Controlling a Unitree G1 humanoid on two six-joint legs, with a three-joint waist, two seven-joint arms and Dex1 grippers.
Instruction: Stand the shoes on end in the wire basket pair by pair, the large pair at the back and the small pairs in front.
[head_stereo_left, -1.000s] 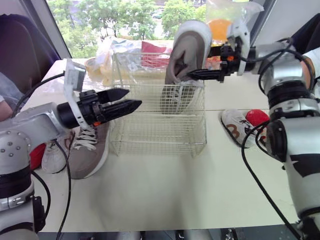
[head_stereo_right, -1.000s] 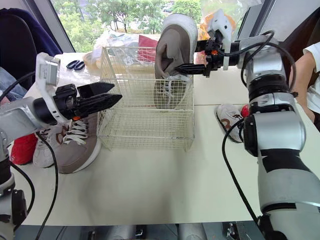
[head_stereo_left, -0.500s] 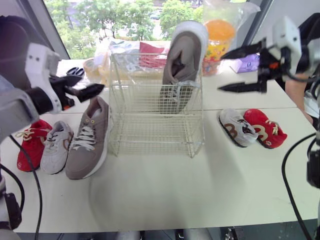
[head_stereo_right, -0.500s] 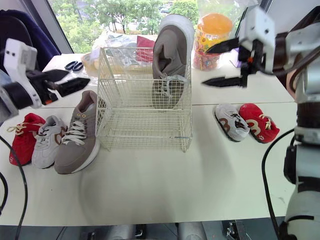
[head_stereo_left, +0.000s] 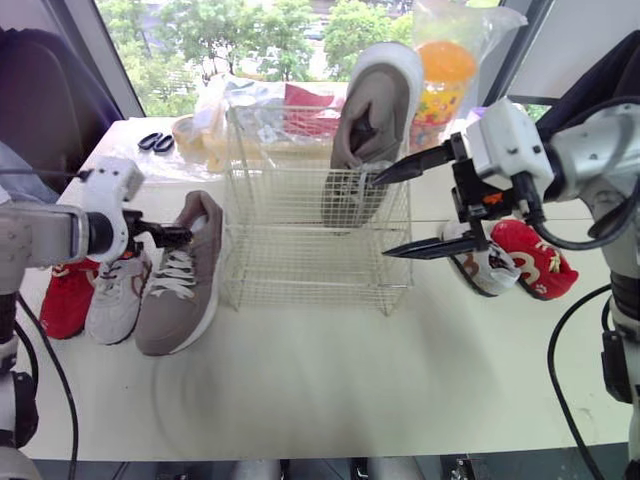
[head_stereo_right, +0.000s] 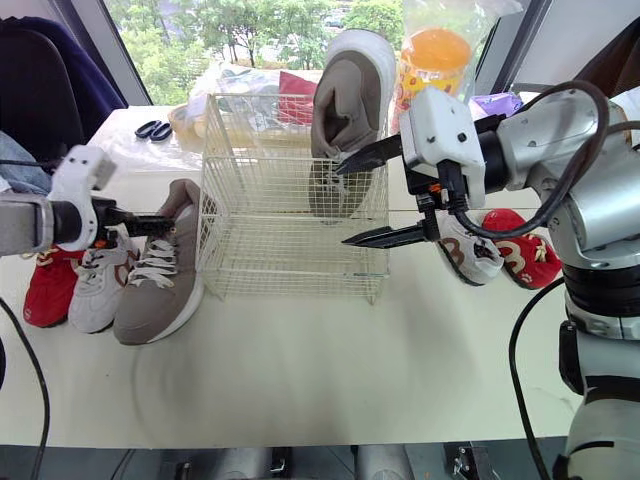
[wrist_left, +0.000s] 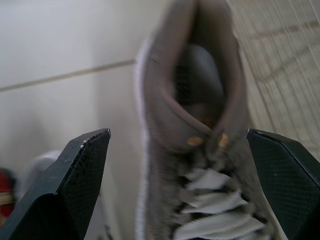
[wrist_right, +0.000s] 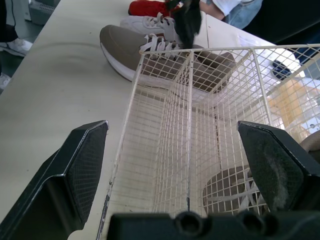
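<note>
A large grey shoe (head_stereo_left: 375, 110) stands on end in the back right of the wire basket (head_stereo_left: 315, 270). Its mate (head_stereo_left: 180, 275) lies on the table left of the basket. My left gripper (head_stereo_left: 175, 237) is open, its fingers (wrist_left: 75, 185) on either side of that shoe's laces without touching. My right gripper (head_stereo_left: 378, 217) is open wide at the basket's right front and holds nothing. A small red shoe (head_stereo_left: 65, 300) and a small white shoe (head_stereo_left: 115, 300) lie at the far left. Another white one (head_stereo_left: 475, 265) and red one (head_stereo_left: 535, 260) lie to the right.
Scissors (head_stereo_left: 155, 142) and crumpled plastic bags (head_stereo_left: 230, 100) lie behind the basket. An orange jar in a bag (head_stereo_left: 445, 60) stands at the back right. A bare stretch of table (head_stereo_left: 320, 380) runs in front of the basket to the near edge.
My right gripper let go of the grey shoe in the basket, swung away and came back open beside the basket's right front. My left gripper dropped to the lying shoe's laces.
</note>
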